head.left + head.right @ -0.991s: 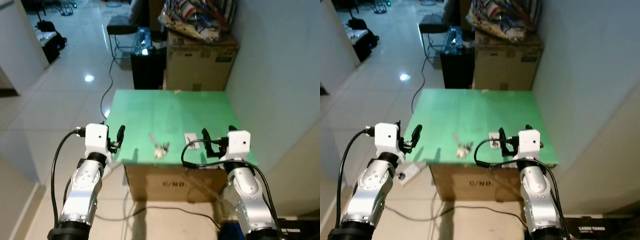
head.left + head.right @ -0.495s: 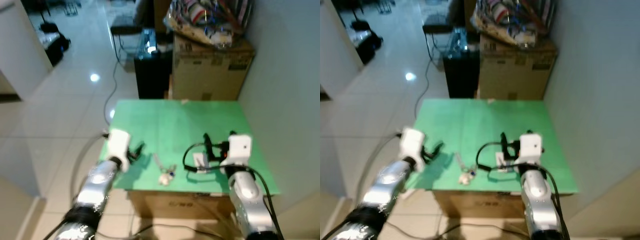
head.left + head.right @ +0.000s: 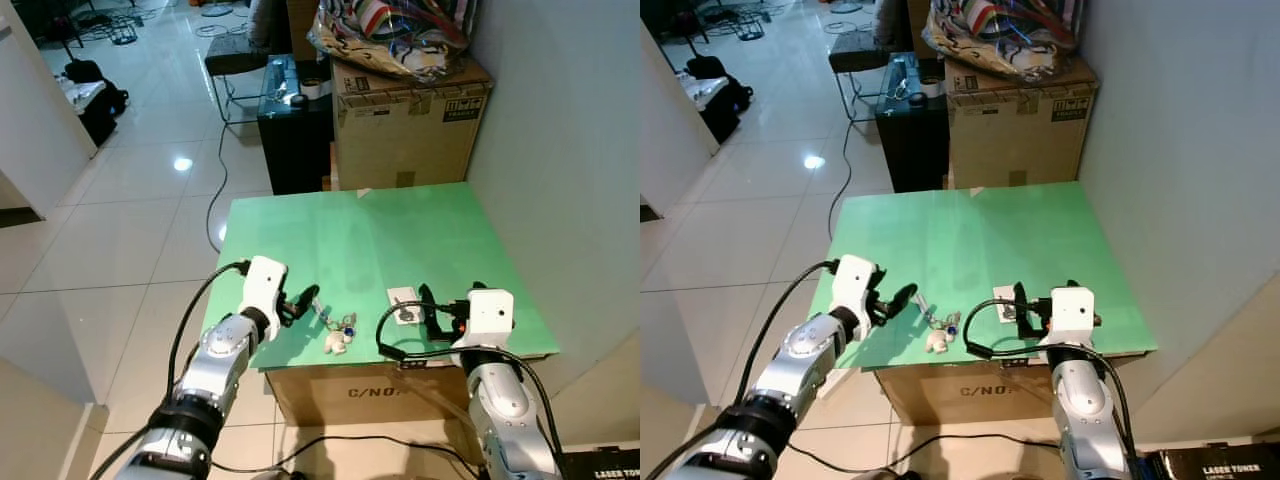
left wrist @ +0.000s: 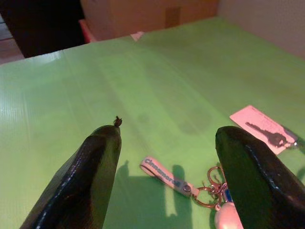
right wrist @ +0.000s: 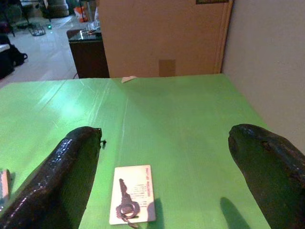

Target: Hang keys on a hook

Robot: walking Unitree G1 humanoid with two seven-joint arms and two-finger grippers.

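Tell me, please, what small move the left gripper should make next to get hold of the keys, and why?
Probably ease the left gripper forward and down, then close. Its fingers are open above the green table, and the keys' strap lies flat between them, just ahead and untouched. The right gripper hovers open by a white card.

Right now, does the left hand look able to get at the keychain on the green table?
Probably yes. The left hand is open just short of the keychain, whose strap lies between its fingers, with bare green table around it.
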